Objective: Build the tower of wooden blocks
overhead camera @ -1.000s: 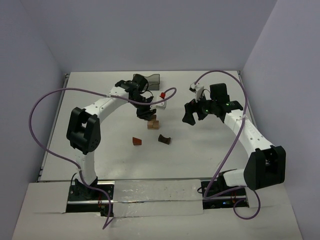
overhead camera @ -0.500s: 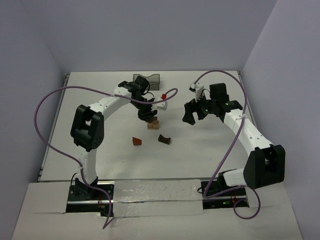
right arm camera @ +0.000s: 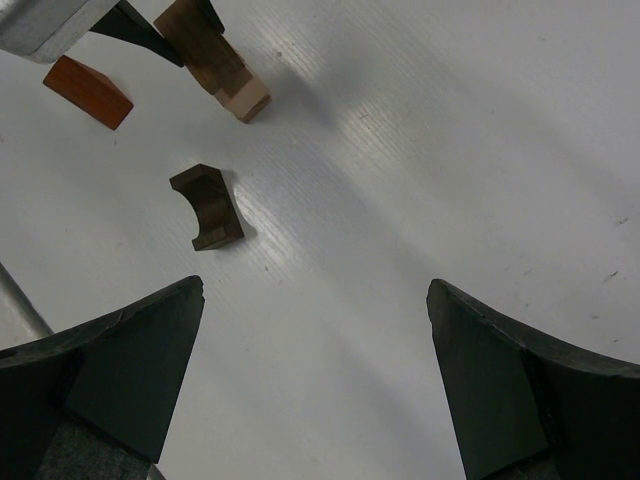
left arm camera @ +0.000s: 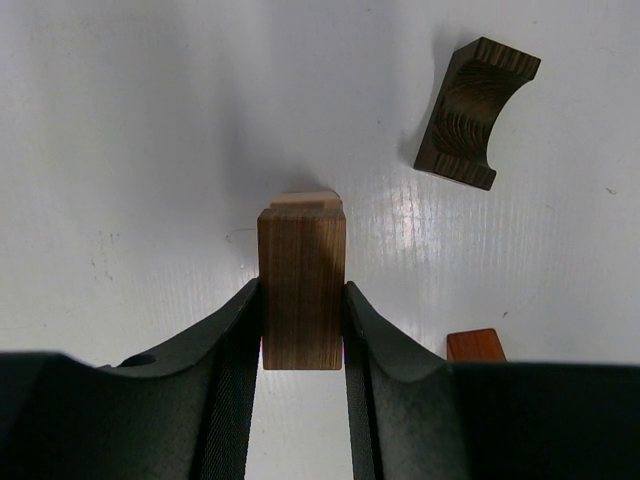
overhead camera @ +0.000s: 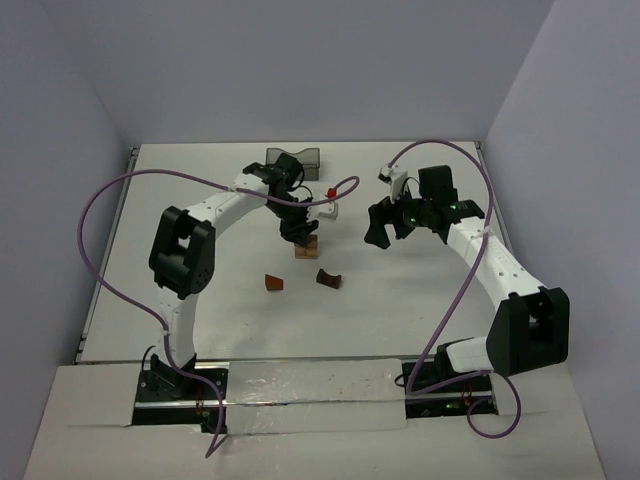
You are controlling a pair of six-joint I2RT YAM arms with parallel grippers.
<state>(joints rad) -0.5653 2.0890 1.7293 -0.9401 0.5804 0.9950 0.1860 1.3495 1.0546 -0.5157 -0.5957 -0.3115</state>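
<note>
My left gripper (left arm camera: 302,300) is shut on a brown wooden block (left arm camera: 300,260), held upright over a light tan block (left arm camera: 305,200) of the wood block tower (overhead camera: 308,250). The held block hides most of the tan block. A dark brown arch (left arm camera: 475,125) and a reddish-brown wedge (left arm camera: 475,345) lie loose on the table nearby. From above, the left gripper (overhead camera: 300,232) hangs over the tower, with the wedge (overhead camera: 274,283) and the arch (overhead camera: 328,278) in front of it. My right gripper (right arm camera: 315,340) is open and holds nothing, right of the tower (overhead camera: 385,225).
A dark translucent bin (overhead camera: 295,160) stands at the back of the white table (overhead camera: 400,300), behind the left arm. Purple cables loop over both arms. Grey walls close off the left, back and right sides.
The left arm has come down a little, bringing the held brown block closer to the tan stack. The right arm has not moved.
</note>
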